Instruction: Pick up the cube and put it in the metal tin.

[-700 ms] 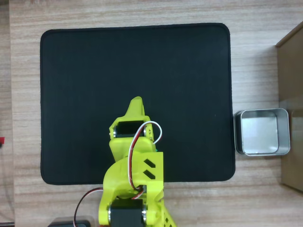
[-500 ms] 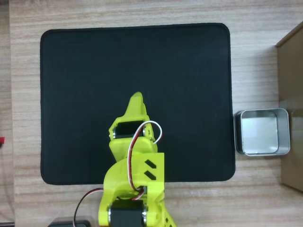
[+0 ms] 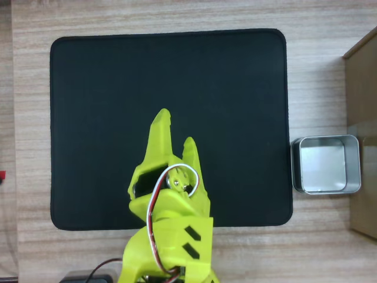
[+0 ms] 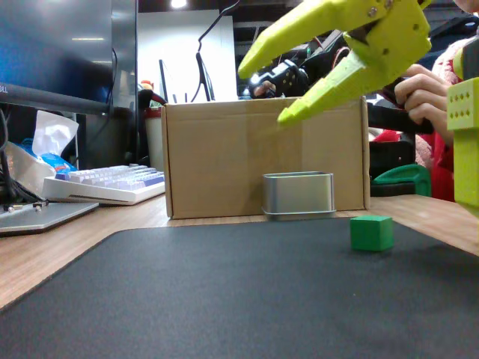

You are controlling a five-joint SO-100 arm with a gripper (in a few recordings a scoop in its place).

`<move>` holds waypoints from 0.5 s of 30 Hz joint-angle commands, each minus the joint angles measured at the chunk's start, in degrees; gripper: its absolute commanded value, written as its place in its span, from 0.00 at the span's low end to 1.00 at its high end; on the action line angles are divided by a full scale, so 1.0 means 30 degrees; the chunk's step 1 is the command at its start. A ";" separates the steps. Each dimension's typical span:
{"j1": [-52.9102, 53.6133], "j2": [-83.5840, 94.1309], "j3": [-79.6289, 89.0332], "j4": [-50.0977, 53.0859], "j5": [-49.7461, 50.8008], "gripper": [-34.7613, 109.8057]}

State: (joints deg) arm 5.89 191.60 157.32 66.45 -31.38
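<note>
A tiny green cube (image 4: 371, 232) rests on the black mat (image 4: 187, 284), in front of and to the right of the metal tin (image 4: 298, 194) in the fixed view. My yellow gripper (image 4: 263, 95) hangs high above the mat, open with nothing between its fingers, its tips pointing down to the left, well above the cube. In the overhead view the gripper (image 3: 176, 127) spreads its two fingers over the mat's (image 3: 118, 88) lower middle. There the silver tin (image 3: 295, 168) sits just off the mat's right edge, its inside pale and shiny.
A brown cardboard box (image 4: 224, 157) stands right behind the tin and shows at the right edge from above (image 3: 360, 118). A keyboard (image 4: 105, 183) and a monitor lie far left. A person's hand (image 4: 423, 93) is at the back right.
The gripper has opened: a single closed tip before, two spread fingers now. The arm has also shifted slightly left and tilted up over the mat.
</note>
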 commanded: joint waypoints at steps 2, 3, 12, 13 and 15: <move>0.0703 0.0352 -0.1260 0.2139 -0.2607 0.49; 0.0703 0.0352 -0.1553 0.2578 -0.2783 0.49; 0.0088 -0.5537 -0.1875 0.4131 -0.8906 0.48; 0.0381 -0.6738 -0.2227 0.4131 -0.9434 0.47; 0.1436 -0.9082 -0.2988 0.4102 -1.0898 0.46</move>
State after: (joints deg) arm 9.05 166.11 150.56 77.78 -62.49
